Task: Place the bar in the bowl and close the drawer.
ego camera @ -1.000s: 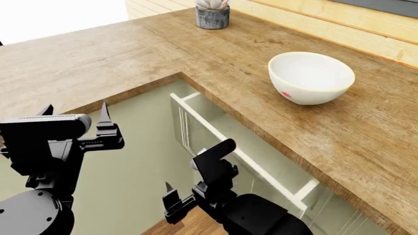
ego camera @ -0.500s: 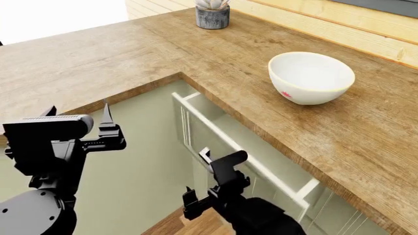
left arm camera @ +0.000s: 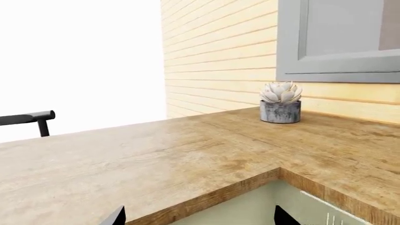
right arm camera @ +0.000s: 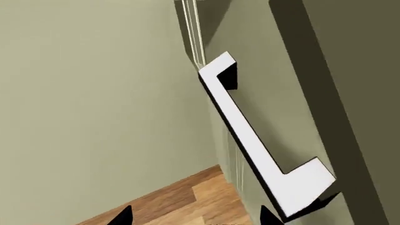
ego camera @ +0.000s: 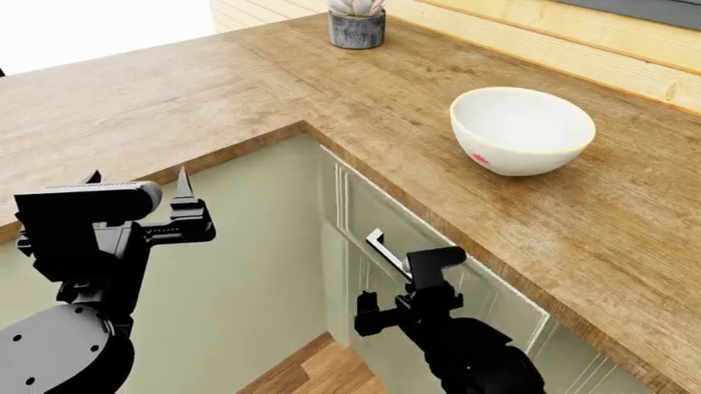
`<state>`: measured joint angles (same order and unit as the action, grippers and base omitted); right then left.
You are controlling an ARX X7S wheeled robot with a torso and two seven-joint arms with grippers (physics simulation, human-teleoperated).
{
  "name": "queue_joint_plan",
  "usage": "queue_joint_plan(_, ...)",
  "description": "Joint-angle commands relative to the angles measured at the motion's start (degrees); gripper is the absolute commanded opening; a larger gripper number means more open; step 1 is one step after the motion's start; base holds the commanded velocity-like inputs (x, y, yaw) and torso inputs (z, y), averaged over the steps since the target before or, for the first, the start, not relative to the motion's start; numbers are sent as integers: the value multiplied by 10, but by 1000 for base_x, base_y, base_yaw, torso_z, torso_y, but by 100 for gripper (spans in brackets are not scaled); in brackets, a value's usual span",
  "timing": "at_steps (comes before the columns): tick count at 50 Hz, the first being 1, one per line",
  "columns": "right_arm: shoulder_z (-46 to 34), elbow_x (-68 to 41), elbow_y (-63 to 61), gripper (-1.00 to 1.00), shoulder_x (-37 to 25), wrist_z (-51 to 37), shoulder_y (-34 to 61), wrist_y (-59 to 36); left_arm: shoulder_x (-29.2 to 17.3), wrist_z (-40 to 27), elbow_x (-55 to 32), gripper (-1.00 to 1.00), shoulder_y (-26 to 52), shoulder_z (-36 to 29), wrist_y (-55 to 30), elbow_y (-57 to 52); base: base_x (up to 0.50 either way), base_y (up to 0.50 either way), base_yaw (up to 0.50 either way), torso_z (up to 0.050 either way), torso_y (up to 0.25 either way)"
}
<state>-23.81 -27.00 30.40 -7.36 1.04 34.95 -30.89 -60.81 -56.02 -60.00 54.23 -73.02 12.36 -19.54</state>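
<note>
Drawer (ego camera: pixel 438 271) reads slightly open from the head cam: front sticks out a little from the cabinet face under the worktop (ego camera: pixel 219 90) edge, just past the inner corner. Its handle (right arm camera: pixel 250 140) is a pale bar-type pull, mounted on the drawer front; in the R wrist cam it runs diagonally across the panel, both standoffs visible. R gripper (ego camera: pixel 400 287) sits right at that handle, below the worktop edge; head cam shows it end-on, so I can't tell whether it touches. In the R wrist cam I see only two dark finger tips at the frame edge, spread well apart w/ nothing between them, so I'm calling R open. L gripper (ego camera: pixel 137 201) hangs in front of the cabinet face under the other run of the worktop, fingers apart, nothing held, open. L wrist cam looks across the worktop toward the wall. Bowl (ego camera: pixel 523 130) is upright on the worktop, well back from the front edge, toward the wall side, pink-red mark facing me. What I can see of its inside looks plain white; can't locate the bar in any cam. Grey plant pot (ego camera: pixel 356 25) w/ succulent sits near the far edge by the wall, well apart from the bowl. Wood floor (right arm camera: pixel 181 197) visible below the cabinet.
</note>
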Motion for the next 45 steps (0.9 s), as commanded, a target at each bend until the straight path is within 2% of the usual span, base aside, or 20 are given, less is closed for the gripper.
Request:
queue_joint_plan(1,37,38,113,100,-25,-13,22,56,2,1,-6,100,9,4,-11,-5,0,0,0,0,0)
queue_joint_plan(10,51,47,242,100,-21,-9,45,131,3,1,-3,100,6,5,-9,-5,0,0,0,-2,0)
queue_joint_plan(18,64,60,444,100,-3,8,93,241,2,2,-2,100,2,6,-6,-5,0,0,0,0,0)
queue_joint_plan(45,193,188,446,100,-23,-29,81,242,0,2,0,100,-10,9,2,-6,0,0,0,-2,0)
